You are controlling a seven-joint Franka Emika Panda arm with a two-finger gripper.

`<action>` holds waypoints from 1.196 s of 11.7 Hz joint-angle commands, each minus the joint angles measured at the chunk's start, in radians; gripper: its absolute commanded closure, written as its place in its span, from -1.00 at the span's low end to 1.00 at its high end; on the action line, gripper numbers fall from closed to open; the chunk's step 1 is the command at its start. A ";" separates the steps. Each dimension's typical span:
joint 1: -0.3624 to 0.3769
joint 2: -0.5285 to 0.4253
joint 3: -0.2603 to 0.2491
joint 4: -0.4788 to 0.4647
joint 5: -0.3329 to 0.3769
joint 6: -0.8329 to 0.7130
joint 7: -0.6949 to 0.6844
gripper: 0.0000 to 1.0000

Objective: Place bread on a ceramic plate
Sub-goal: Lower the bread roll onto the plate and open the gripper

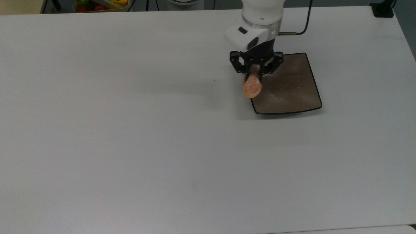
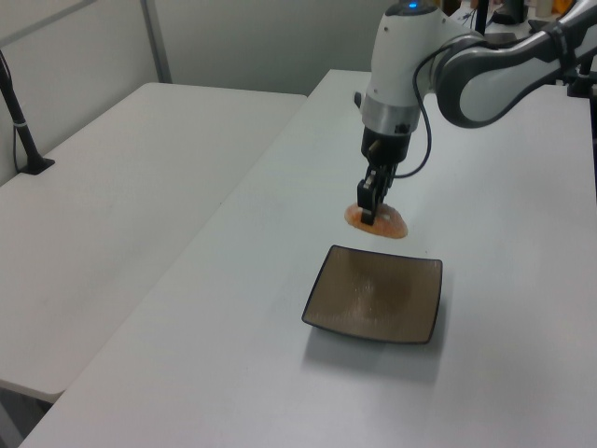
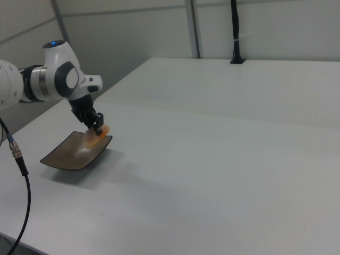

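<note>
Your top view: high, looking steeply down on table (image 1: 130, 146). Your left view: lower, oblique, along table, plate (image 2: 378, 297) nearest. Your right view: low, opposite side. All three share plate and arm (image 3: 48, 79).

In the right view, the white arm (image 3: 48, 79) reaches in from nine o'clock, and its black gripper (image 3: 98, 127) points down with the fingers closed on the bread (image 3: 95, 137), an orange-tan roll held clear of the surface. The bread hangs over the two o'clock corner of the ceramic plate (image 3: 69, 155), a brown square dish lying flat on the white table (image 3: 223, 159) at about eight o'clock in the scene. A black cable (image 3: 21, 180) drops along the picture's nine o'clock edge, and a dark post (image 3: 235, 32) stands on the table at one o'clock, well apart from the plate.
</note>
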 commanded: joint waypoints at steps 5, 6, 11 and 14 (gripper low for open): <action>0.112 0.095 0.007 0.003 -0.089 0.001 0.117 -0.48; 0.123 0.118 0.009 0.009 -0.123 0.021 0.155 -0.89; 0.114 0.132 0.023 0.032 -0.160 0.039 0.193 -1.00; 0.097 0.112 0.023 0.054 -0.163 0.030 0.189 -1.00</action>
